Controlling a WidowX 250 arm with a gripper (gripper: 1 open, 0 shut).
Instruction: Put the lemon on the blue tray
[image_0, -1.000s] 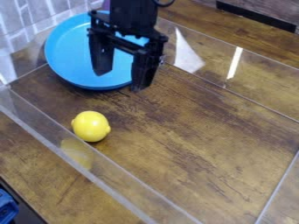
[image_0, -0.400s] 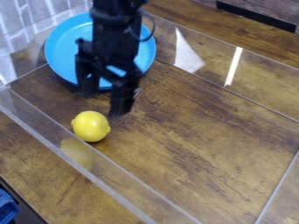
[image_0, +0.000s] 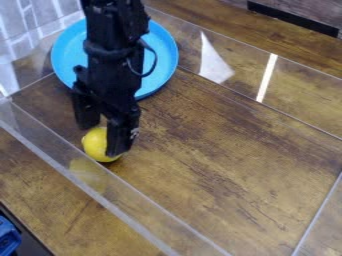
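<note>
The lemon (image_0: 96, 149) lies on the wooden table at the lower left, partly hidden behind my gripper (image_0: 106, 130). My gripper points straight down over the fruit, its black fingers (image_0: 130, 131) open and standing on either side of it. Whether the fingers touch the lemon cannot be told. The blue tray (image_0: 163, 62) sits behind at the upper left, with the arm crossing in front of it.
A clear plastic wall (image_0: 54, 140) borders the work area along the front left, close to the lemon. Another clear panel (image_0: 254, 75) stands at the back right. The wooden table (image_0: 227, 160) stretches to the right.
My gripper has come down and to the left, from in front of the blue tray to over the lemon, staying open. The lemon has not moved.
</note>
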